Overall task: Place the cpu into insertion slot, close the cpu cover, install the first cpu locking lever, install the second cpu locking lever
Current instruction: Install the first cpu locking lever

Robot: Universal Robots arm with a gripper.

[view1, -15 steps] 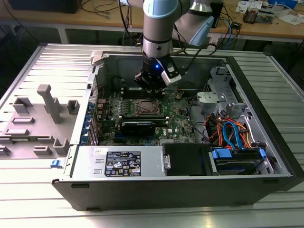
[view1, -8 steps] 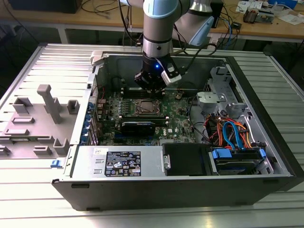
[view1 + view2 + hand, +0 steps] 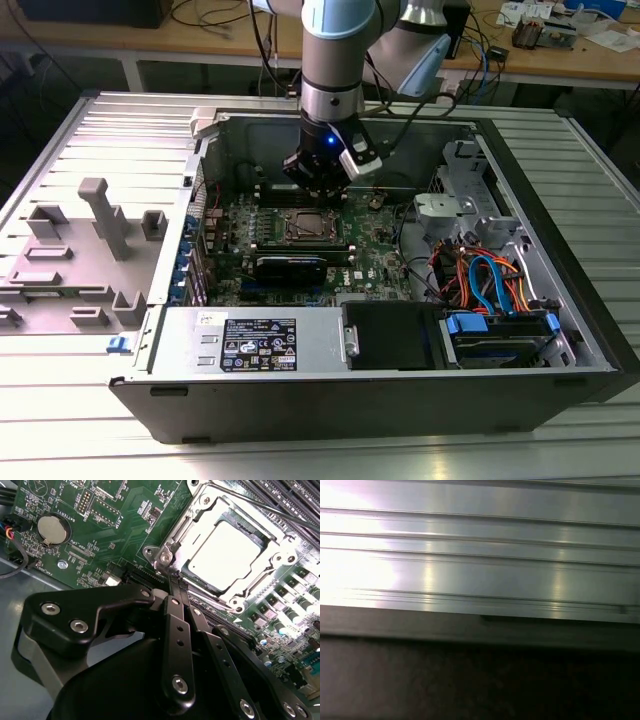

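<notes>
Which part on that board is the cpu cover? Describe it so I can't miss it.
Find the green motherboard in the second wrist view. Next to the long black memory slots sits the cpu cover, a silvery frame around the bright square cpu, unlike the round coin battery.

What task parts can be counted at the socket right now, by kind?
cpu: 1, seated in the socket
cpu cover: 1, closed around it
locking lever: 1 thin rod visible along the cover
gripper: 1, fingers together at the cover's corner
Total: 4
</notes>
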